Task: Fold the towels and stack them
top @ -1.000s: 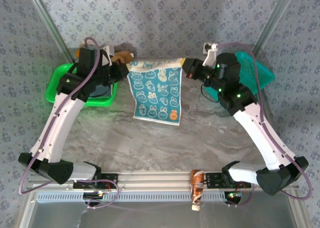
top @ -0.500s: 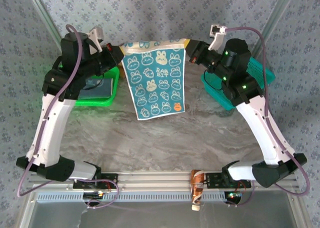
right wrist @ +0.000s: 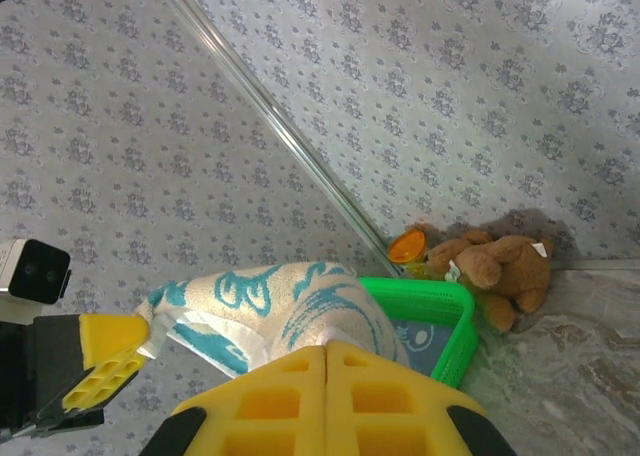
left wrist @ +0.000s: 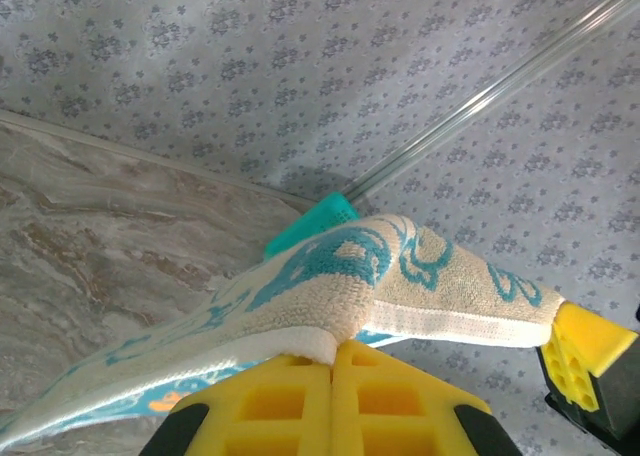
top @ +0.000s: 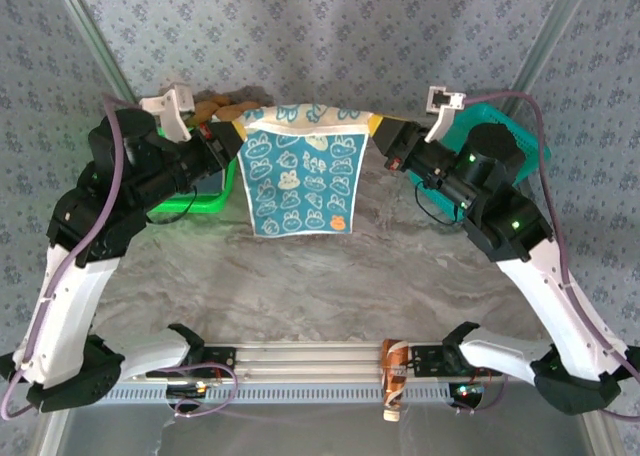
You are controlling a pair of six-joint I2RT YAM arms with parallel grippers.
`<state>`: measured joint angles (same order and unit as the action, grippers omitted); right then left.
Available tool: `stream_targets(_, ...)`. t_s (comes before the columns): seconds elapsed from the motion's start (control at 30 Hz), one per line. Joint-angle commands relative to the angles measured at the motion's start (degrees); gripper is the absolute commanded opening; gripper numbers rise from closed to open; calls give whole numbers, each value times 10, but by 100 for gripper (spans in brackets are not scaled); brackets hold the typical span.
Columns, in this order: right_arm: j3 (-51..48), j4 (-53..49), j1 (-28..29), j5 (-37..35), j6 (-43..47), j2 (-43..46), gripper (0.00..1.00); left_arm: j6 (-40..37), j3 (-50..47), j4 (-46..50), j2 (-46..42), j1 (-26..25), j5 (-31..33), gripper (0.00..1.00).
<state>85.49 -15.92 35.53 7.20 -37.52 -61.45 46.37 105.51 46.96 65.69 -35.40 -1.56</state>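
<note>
Towel first, from the top external view: we see the rabbit-print towel [top: 300, 171] hanging flat between the two arms, its top edge pulled taut from corner to corner. The left pincer [top: 240, 128] is clamped on the upper left corner and the right pincer [top: 377, 126] on the upper right. We cannot tell whether the lower edge touches the marble surface [top: 330, 276]. A green basket [top: 190, 204] sits partly under the left arm, a teal basket [top: 515, 124] sits behind the right arm, and a brown teddy bear [top: 222, 106] lies by the back wall. A broad stretch of bare marble lies between the towel and the arm bases.

From the left wrist view, we see the left pincer [left wrist: 332, 354] with its yellow fingers pressed together and the rabbit-print towel [left wrist: 400, 276] pinched at its hem between them. The taut edge runs to the right pincer's yellow finger at the lower right. Beyond are a corner of the teal basket [left wrist: 315, 221], a frame post [left wrist: 500, 86] and the surface [left wrist: 100, 226].

From the right wrist view, we see the right pincer [right wrist: 325, 354] closed on the corner of the rabbit-print towel [right wrist: 290, 301], with the edge leading left to the left pincer's finger. Past it stands the green basket [right wrist: 455, 321] with a bluish cloth [right wrist: 415, 336] inside. The teddy bear [right wrist: 490, 266] lies just beside the basket against the wall.
</note>
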Motion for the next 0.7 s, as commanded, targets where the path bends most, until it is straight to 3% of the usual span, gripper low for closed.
stream_targets(0.0,-21,-25,5,-49,-20,17,0,23,-4,1,2,-11,27,0)
stream_targets(0.2,-37,-44,-44,-10,-43,-7,0,23,-12,22,45,-3,42,0)
stream_targets(0.4,-73,25,-134,72,-85,-85,0,25,-47,-26,124,85,-44,0)
stream_targets(0.67,-8,85,-196,148,-71,-280,0,13,-7,-78,293,155,-141,0)
